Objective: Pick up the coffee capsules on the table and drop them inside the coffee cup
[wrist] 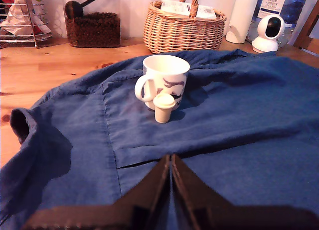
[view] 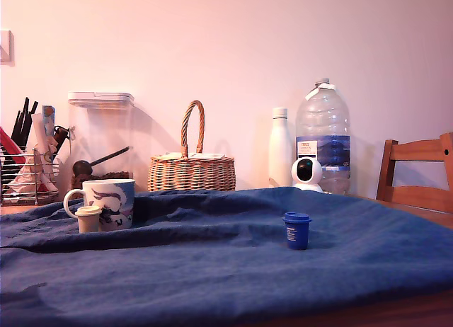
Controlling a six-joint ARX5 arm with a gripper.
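1. Your tool [wrist: 171, 163] sits nearest the wrist camera, low over the blue cloth [wrist: 239, 130]. Its two dark fingers meet at the tips with no gap between them, and you have nothing held in them. The tool does not appear in the exterior view.
2. The cloth drapes wrinkled over the wooden surface [wrist: 45, 65]; bare wood shows along the far edge and at one side in the wrist view.
3. In the exterior view, the dark blue capsule [view: 296, 230] stands upright on the cloth, right of centre and nearer the camera than the cup. It is well apart from the cup and does not show in the wrist view.
4. Beyond your tool, the cream capsule [wrist: 163, 107] stands upright on the cloth, just in front of the coffee cup [wrist: 167, 78] and about touching it. In the exterior view this pair sits at the left.
5. The cup stands upright and open, white with a blue and dark swirl, its handle towards the exterior view's left. You can see no capsule inside it from the wrist view.
6. Along the far wall, from the exterior view's left: a wire rack [view: 28, 175], a clear lidded canister [view: 100, 139] with a scoop, a wicker basket [view: 192, 170], a white bottle [view: 280, 147], a small white camera [view: 307, 173] and a large water bottle [view: 323, 132].
7. A wooden chair [view: 417, 173] stands at the exterior view's far right.
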